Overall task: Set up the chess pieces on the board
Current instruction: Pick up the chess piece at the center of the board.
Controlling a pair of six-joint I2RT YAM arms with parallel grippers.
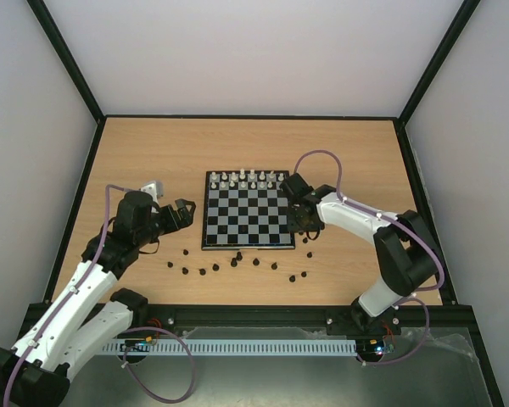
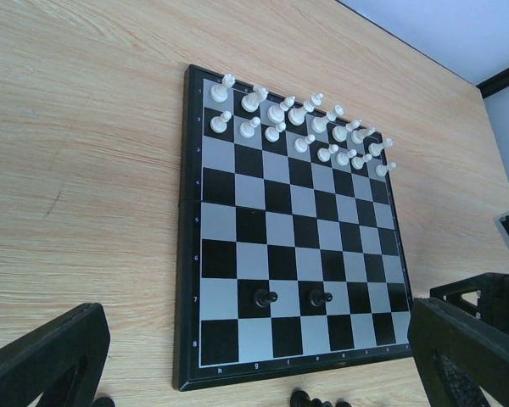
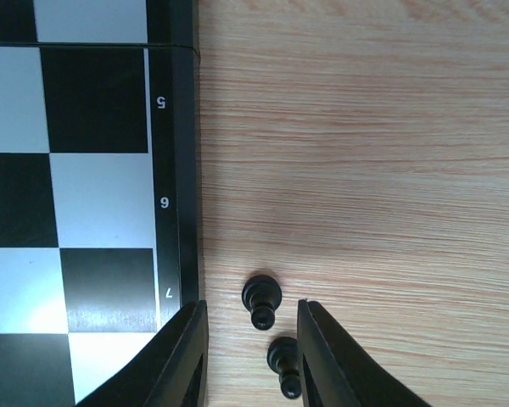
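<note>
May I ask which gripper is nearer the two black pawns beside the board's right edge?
Right. The right gripper hovers over the pawns; the left gripper is beyond the board's opposite edge.

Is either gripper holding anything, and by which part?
Nothing is held. The right gripper straddles a black pawn without touching it; the left gripper is open and empty.
</note>
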